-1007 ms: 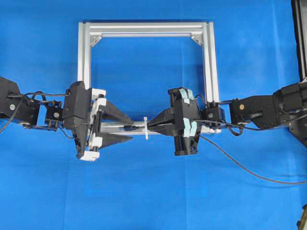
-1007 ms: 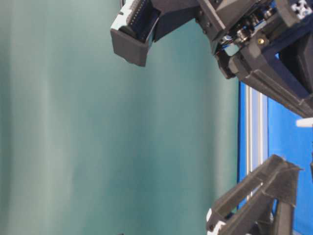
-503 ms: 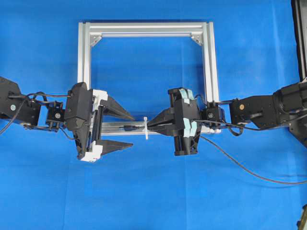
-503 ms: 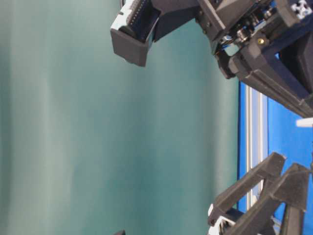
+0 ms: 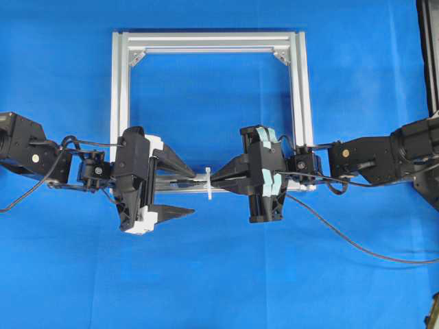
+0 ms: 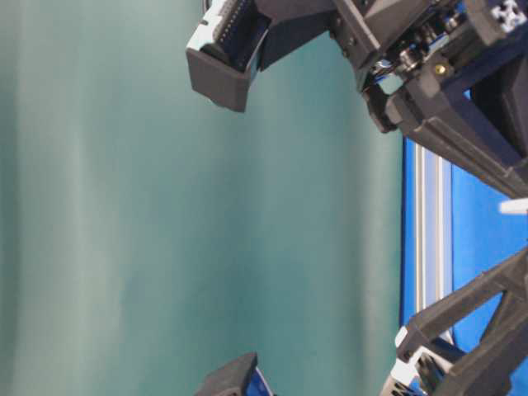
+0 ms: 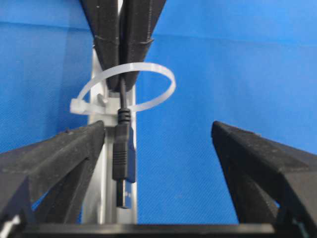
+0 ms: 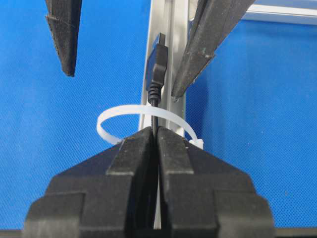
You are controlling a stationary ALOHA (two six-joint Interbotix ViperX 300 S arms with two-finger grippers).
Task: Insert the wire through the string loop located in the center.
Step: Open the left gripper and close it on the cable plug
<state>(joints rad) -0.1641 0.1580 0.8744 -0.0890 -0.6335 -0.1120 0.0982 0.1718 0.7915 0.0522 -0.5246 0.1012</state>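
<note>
The wire is pinched in my right gripper, which is shut on it just behind the white string loop. The wire runs through the string loop, and its black plug with a silvery tip sticks out on the far side. My left gripper is open, its fingers on either side of the plug, with the plug nearer the left one. From overhead, the left gripper and right gripper face each other across the string loop.
The loop sits on the near bar of a square silver aluminium frame on a blue cloth. The wire's slack trails off to the right in front of the right arm. A dark stand is at the right edge.
My left gripper has opened wider and moved right toward the loop, so its fingers now flank the plug. The right gripper and the wire have stayed put.
</note>
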